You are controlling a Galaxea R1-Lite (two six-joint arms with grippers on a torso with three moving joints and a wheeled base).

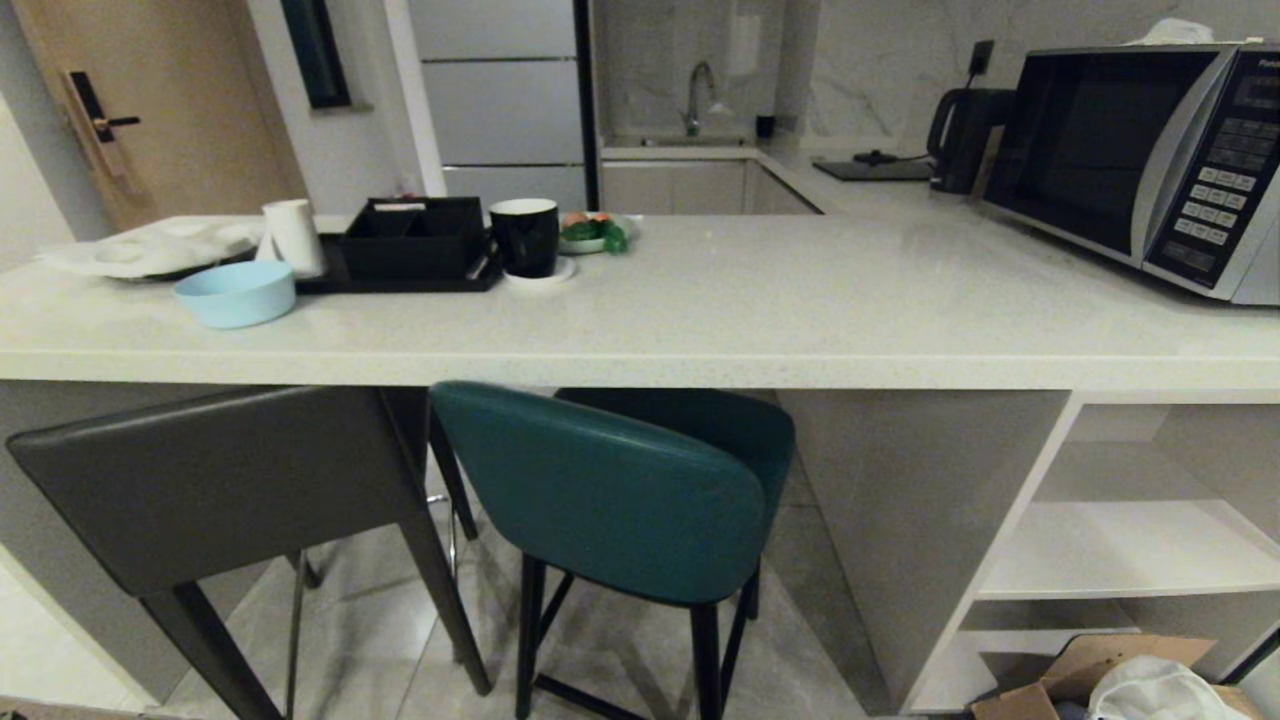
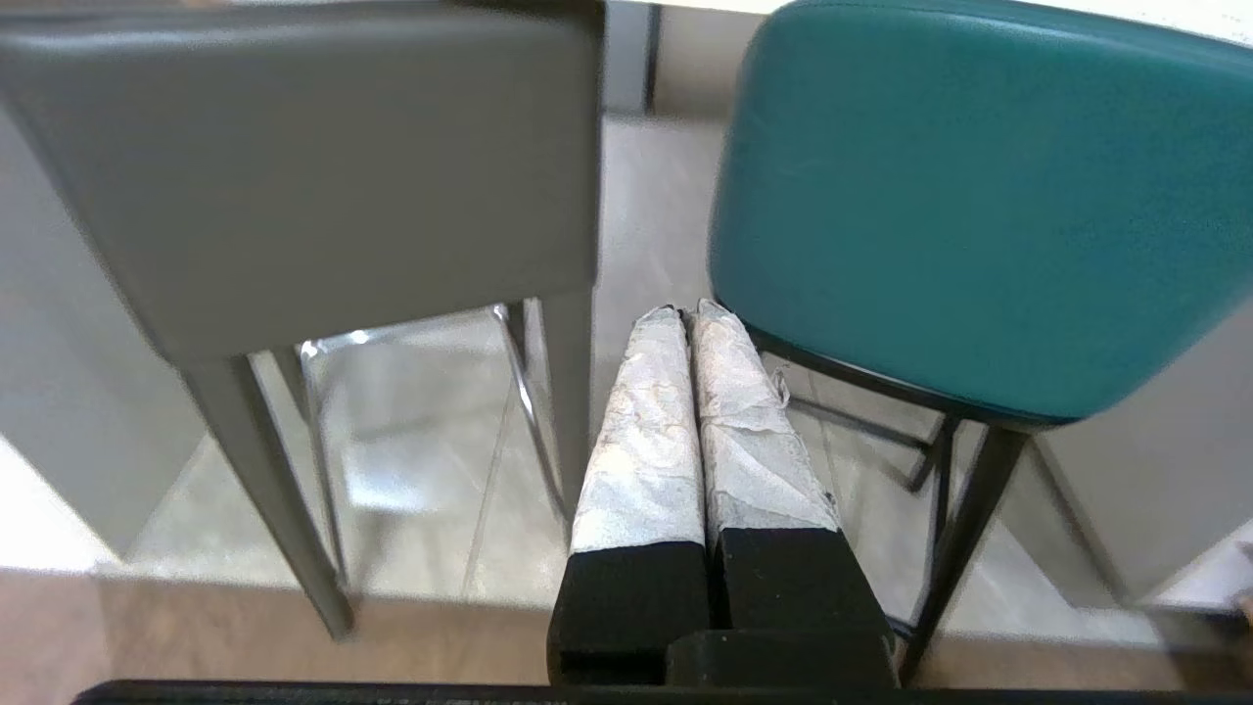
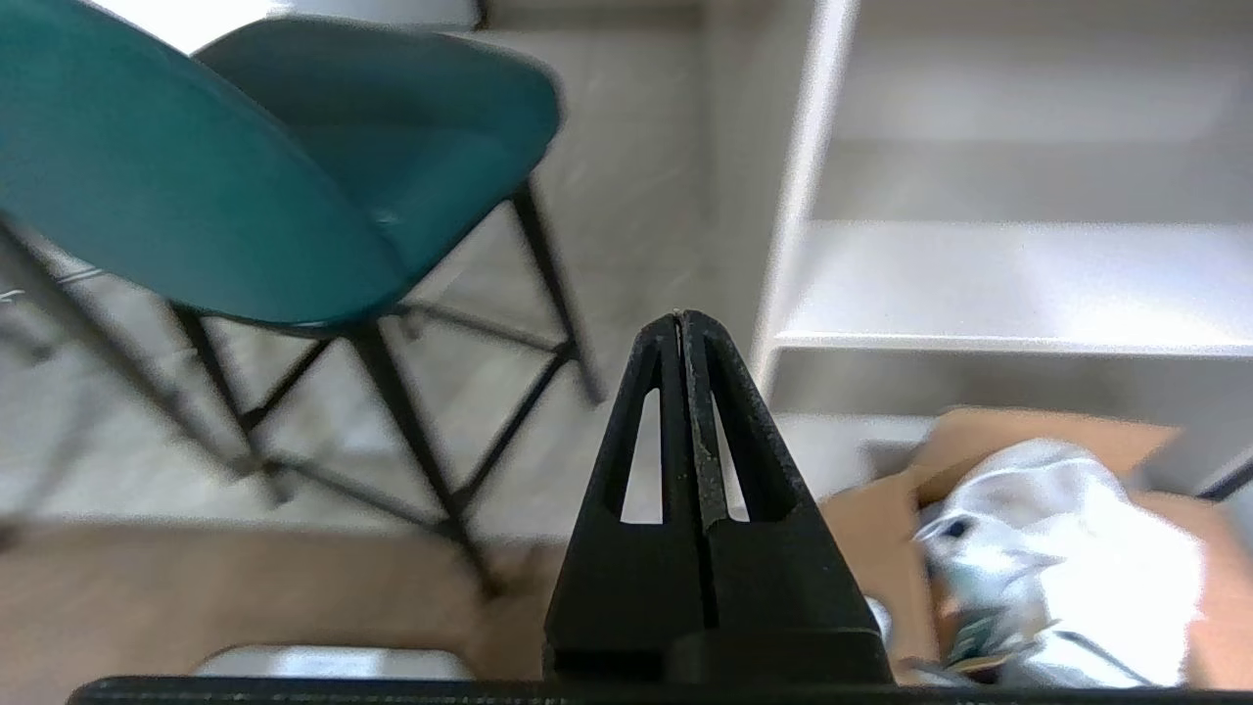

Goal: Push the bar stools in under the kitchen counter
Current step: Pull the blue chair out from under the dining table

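Teal leather covers one stool standing partly under the pale worktop beside the grey-brown stool, while the left pincer and right pincer hang pressed closed, holding nothing, short of them.

**Dim kitchen, brighter and blurrier at the wrists**

The head view is dim and soft, with faint sheen on the table top and deep shadow beneath its edge. Straight lines bow toward the frame edges. Both wrist views are brighter; the teal stool and the cardboard box smear with motion blur, floor tiles glaring pale.
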